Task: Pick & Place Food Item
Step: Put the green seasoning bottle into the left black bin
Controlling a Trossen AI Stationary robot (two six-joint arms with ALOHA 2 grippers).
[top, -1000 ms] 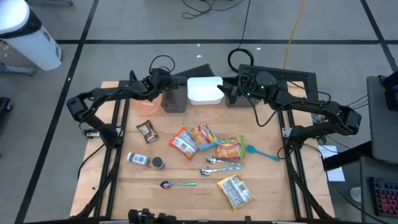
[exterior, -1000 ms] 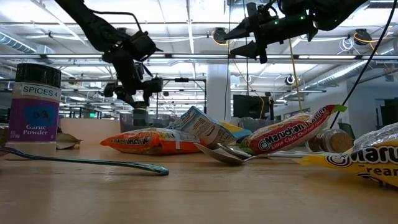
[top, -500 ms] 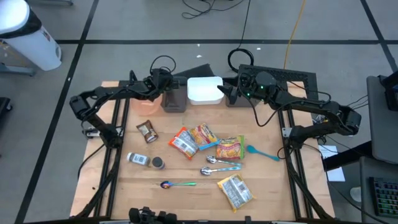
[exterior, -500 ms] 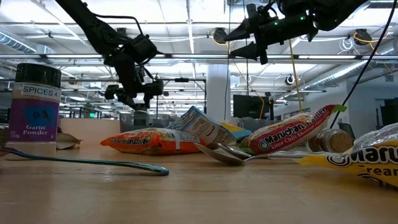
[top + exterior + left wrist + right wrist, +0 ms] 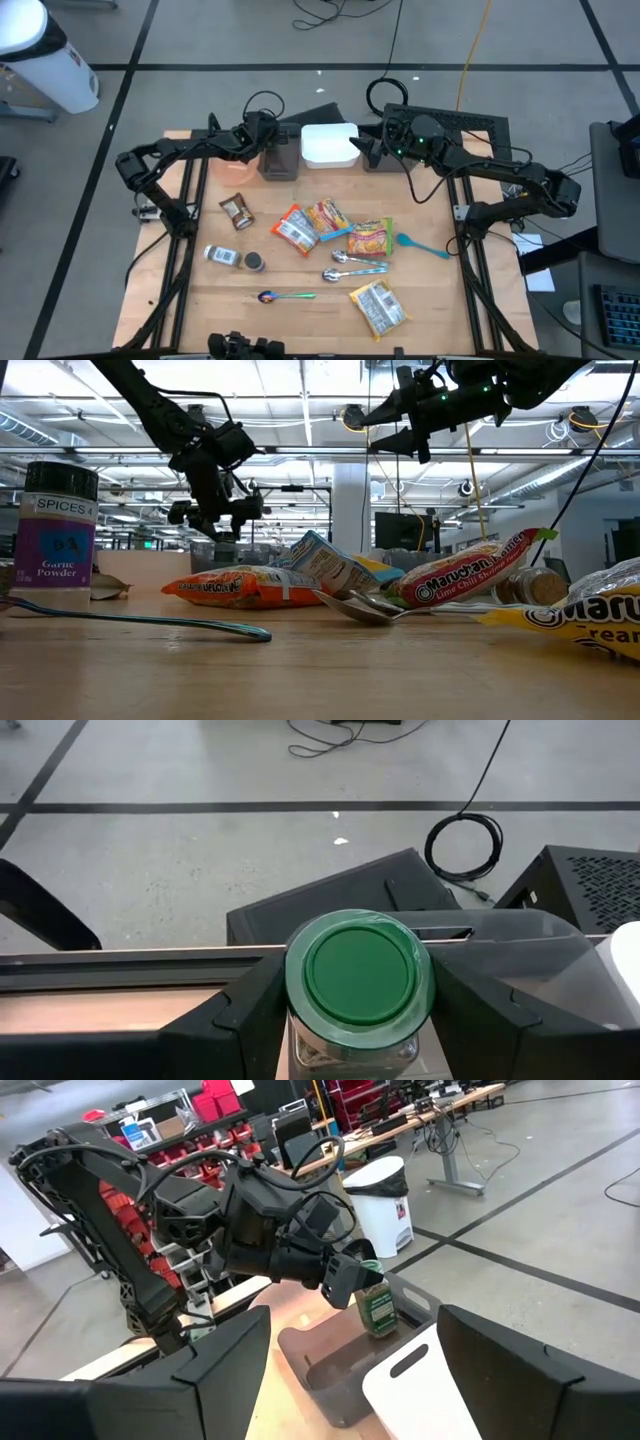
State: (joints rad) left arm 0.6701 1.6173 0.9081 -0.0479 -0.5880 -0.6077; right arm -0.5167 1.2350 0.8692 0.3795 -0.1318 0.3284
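A clear jar with a green lid [image 5: 360,970] hangs between the fingers of my left gripper [image 5: 358,1015], which is shut on it. The right wrist view shows the jar [image 5: 377,1306] upright in the grey bin [image 5: 335,1365] at the table's far edge. From above, my left gripper [image 5: 268,142] is at the bin's [image 5: 283,165] left end. My right gripper [image 5: 366,148] waits open and high, right of the white bin [image 5: 330,146]. Noodle packets [image 5: 370,238] lie flat mid-table. My left gripper pinches the jar between its two fingers, on two opposite sides of the glass just under the green lid [image 5: 300,1020]. The fingers slant down from the table's left side. The jar stays upright, lid up, lowered into the grey bin.
Snack packets [image 5: 296,228], [image 5: 328,215], [image 5: 378,306], a brown packet [image 5: 237,211], a spice jar [image 5: 222,257], two metal spoons [image 5: 350,262], a blue spoon [image 5: 420,245] and a coloured spoon [image 5: 285,296] lie mid-table. A black bin [image 5: 385,150] stands at the far right.
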